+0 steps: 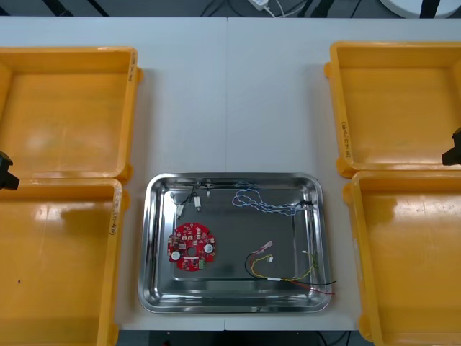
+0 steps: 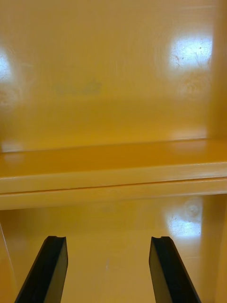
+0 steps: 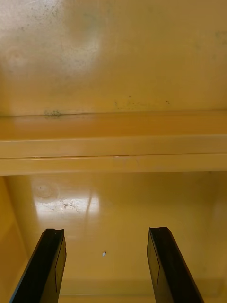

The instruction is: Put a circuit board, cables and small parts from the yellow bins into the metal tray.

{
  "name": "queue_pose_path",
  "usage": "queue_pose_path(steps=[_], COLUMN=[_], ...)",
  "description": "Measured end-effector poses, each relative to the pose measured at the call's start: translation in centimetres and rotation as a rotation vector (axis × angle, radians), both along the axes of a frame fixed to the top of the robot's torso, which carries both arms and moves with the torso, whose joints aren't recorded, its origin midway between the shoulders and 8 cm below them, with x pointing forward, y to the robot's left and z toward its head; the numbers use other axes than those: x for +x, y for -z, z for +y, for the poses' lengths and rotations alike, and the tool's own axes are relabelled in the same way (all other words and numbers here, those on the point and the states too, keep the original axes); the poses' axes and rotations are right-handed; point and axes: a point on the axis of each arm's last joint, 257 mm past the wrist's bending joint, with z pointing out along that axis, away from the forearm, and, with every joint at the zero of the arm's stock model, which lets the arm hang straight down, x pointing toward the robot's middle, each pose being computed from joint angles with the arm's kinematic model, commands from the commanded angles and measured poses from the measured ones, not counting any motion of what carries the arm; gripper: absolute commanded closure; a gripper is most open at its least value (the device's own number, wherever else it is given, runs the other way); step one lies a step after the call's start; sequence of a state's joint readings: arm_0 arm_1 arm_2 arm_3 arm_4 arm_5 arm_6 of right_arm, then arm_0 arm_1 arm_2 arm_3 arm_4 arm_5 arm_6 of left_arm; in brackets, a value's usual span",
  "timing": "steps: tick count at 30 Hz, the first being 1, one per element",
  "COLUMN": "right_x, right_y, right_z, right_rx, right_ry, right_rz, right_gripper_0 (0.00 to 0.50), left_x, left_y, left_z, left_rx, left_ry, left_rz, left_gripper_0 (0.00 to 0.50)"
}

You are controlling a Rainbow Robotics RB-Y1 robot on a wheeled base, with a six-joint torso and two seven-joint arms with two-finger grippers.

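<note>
**Both grippers wide open over the side bins; the tray holds the parts**

The left gripper (image 3: 105, 232) keeps its fingers wide apart with nothing between them, above a bare bin floor. Just past the tips, two bin rims lie pressed side by side. The right gripper (image 2: 108, 239) looks the same: fingers wide, nothing gripped, a doubled rim ahead.

In the front view both arms are cut off by the picture's sides. Each is a dark stub where the far and near bin of its side meet, so the pose of the arms is hard to make out.

The four yellow bins (image 1: 68, 112) look bare. Between the two near bins sits the metal tray (image 1: 234, 177), close to the near edge of the table (image 1: 230, 94). A narrow strip of table is free at each side of the tray, and a wide free area lies beyond it.

Inside the tray lie:
- the red circuit board (image 1: 191, 246);
- a blue and white cable (image 1: 263, 201);
- a red and yellow cable (image 1: 288, 278), whose ends reach over the rim;
- a black cable (image 1: 189, 196), with small pale ends that I cannot identify.
</note>
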State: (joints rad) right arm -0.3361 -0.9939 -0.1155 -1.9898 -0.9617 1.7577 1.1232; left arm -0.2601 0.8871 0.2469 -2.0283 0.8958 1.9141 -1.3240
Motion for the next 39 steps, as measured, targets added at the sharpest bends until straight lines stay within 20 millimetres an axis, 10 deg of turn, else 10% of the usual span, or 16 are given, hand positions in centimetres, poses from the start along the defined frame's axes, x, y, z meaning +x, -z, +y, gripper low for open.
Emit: queue_pose_path(steps=[39], right_x=[0.0], right_y=[0.0], right_z=[0.0], right_rx=[0.0], right_ry=[0.0], right_rz=[0.0], right_gripper_0=[0.0], left_x=[0.0], left_y=[0.0], left_z=[0.0], left_rx=[0.0], left_ry=[0.0], left_rz=[0.0], left_gripper_0=[0.0])
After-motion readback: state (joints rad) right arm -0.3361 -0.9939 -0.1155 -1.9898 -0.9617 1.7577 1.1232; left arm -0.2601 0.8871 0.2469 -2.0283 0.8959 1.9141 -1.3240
